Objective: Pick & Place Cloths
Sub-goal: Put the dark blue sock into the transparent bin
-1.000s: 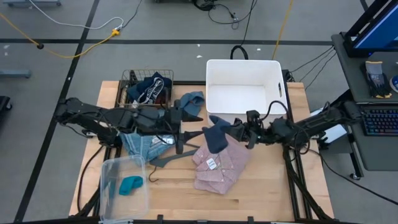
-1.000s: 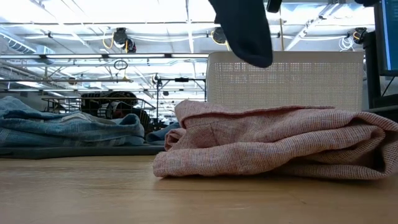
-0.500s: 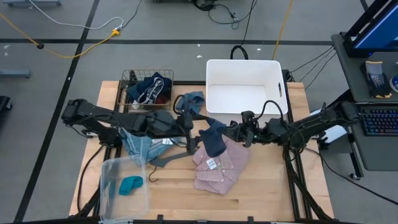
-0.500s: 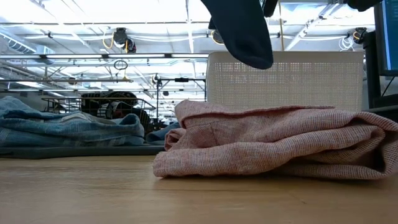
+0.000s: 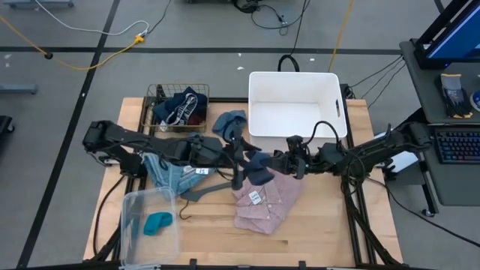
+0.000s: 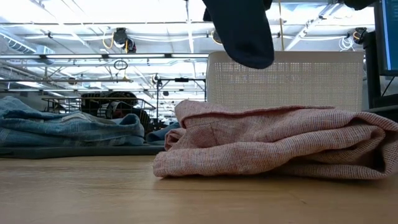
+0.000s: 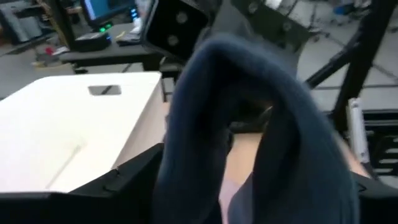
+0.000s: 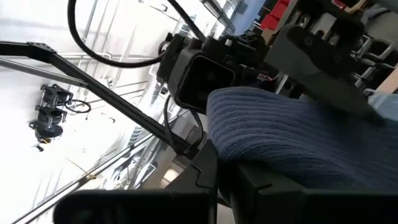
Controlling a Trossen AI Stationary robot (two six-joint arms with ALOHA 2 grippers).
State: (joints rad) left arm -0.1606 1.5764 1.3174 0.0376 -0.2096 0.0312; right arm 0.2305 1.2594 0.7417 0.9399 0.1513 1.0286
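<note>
A navy cloth (image 5: 259, 171) hangs over the pink checked cloth (image 5: 264, 201), which lies folded on the table's middle; the low view shows the navy cloth (image 6: 242, 31) well clear of it. My right gripper (image 5: 277, 160) reaches in from the table's right and is shut on the navy cloth. My left gripper (image 5: 241, 160) comes from the left and stands open at the cloth's other side. In the left wrist view the cloth (image 7: 249, 124) fills the space between its fingers. My right gripper holds the navy cloth by its upper end (image 8: 292, 130), coming nearly level from the table's right. The cloth bulges over the fingers and hangs below them, slack and lifted clear of the pink cloth. My left gripper has a finger (image 7: 127, 180) beside the cloth; whether it touches I cannot tell.
A white bin (image 5: 330, 112) stands at the far right. A wire basket (image 5: 157, 96) with several cloths stands far left, a grey-blue cloth (image 5: 229, 122) beside it. Denim (image 5: 171, 178) and a grey hanger (image 5: 196, 193) lie under the left arm. A clear tub (image 5: 135, 206) holds a teal cloth (image 5: 157, 223).
My left gripper has gone toward the table's right edge and down, up to the hanging navy cloth. The navy cloth stays lifted in my right gripper and has shifted only a little.
</note>
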